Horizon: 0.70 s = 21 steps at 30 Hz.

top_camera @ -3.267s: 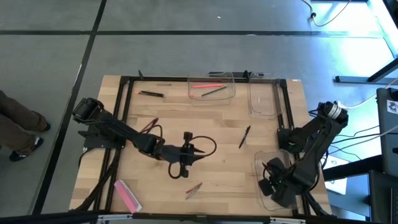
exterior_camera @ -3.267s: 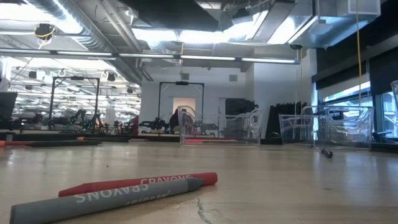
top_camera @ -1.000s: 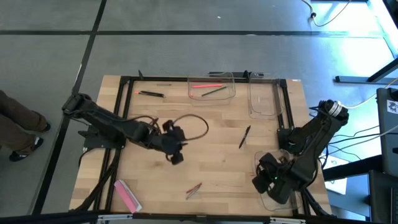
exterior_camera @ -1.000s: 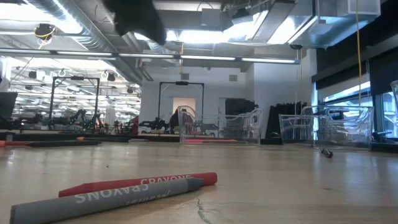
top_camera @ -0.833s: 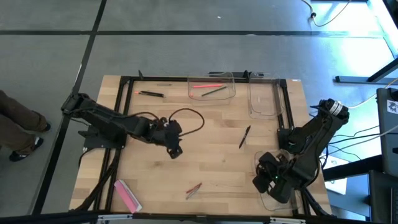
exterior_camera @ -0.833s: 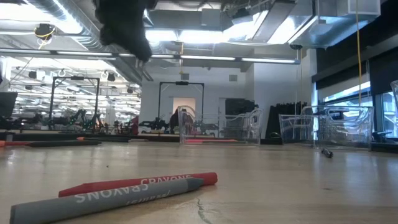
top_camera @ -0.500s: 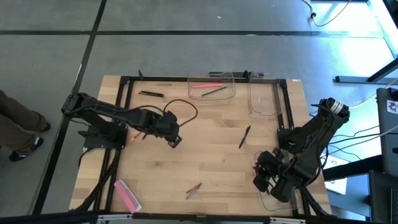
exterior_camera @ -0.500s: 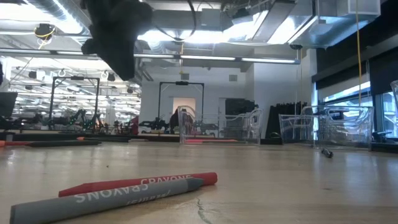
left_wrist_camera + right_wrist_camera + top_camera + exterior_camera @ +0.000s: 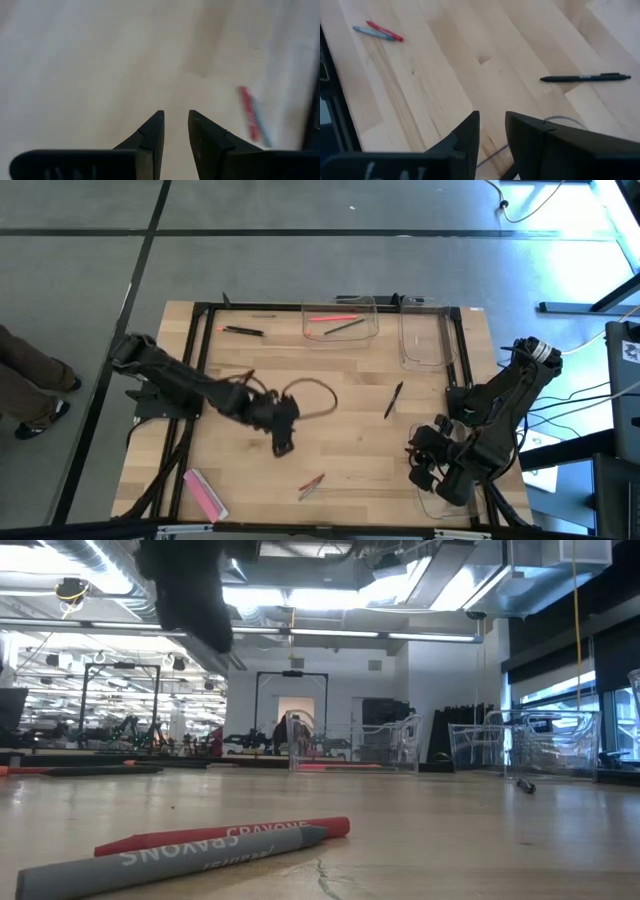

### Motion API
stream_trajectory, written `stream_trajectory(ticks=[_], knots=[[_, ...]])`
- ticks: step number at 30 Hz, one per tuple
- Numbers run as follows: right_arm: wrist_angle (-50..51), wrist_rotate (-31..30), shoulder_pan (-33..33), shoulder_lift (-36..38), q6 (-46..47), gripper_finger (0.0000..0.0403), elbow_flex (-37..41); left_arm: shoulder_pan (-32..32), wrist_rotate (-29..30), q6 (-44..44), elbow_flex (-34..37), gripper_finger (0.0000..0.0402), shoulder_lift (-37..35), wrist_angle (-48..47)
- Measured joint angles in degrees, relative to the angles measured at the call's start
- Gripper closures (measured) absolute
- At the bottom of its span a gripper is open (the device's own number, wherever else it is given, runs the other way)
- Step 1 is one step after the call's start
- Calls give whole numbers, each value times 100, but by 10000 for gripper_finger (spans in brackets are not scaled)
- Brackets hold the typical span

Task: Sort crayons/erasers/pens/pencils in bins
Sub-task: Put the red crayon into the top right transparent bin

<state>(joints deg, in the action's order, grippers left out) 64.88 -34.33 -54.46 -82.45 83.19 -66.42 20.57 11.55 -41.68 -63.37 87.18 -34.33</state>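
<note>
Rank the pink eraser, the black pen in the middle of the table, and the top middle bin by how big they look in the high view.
1. The bin, clearly largest.
2. The pink eraser.
3. The black pen, shorter and far thinner than the eraser.

The left gripper (image 9: pixel 281 446) has moved from mid-table toward the far left, then back toward the near edge, now close to where it started. The right gripper (image 9: pixel 420 465) has shifted slightly left off its bin (image 9: pixel 436 502).
</note>
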Motion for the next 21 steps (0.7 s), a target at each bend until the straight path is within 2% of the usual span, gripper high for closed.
stream_trajectory(ticks=[9, 15, 21], knots=[[-100, -426, 4, 13, -589, 308, -208, 868, 265, 45, 0, 321, 686, 905], [-109, -430, 4, 13, -634, 308, -218, 1123, 110, 601, 0, 321, 1207, 1858], [-143, -430, 4, 13, -910, 308, -218, 1189, 94, 627, 0, 321, 1665, 2433]])
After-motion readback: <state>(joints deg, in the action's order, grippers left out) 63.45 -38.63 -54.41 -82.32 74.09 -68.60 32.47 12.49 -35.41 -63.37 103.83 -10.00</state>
